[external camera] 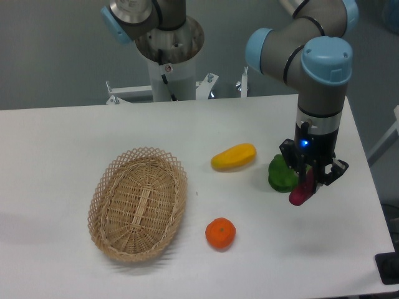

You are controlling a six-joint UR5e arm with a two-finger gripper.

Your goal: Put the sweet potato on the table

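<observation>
White tabletop fills the view; the table [62, 149] carries everything here except the piece in the gripper. Nearest the camera, toward the left, lies an oval wicker basket [138, 204], flat on the surface, nothing visible inside it. To its right, well apart from the rim, sits an orange [221, 233], round and resting on the table.

Farther back and to the right, the gripper [310, 181] hangs from the arm [321, 81] with its fingers pointing down. The fingers are closed around the sweet potato [302, 190], a magenta-purple piece held tilted, its lower end sticking out below the fingertips toward the left. A soft shadow lies on the table under it; the lower tip is well clear of the surface.

Just beside the gripper on its left sits a green pepper [280, 174], partly hidden behind the fingers and close to the sweet potato in the picture; whether they touch is unclear. Left of the pepper, a little apart, a yellow-orange mango [234, 157] lies on its side.

Beyond the far table edge stands the arm's pale base column [171, 65] against a grey wall.
</observation>
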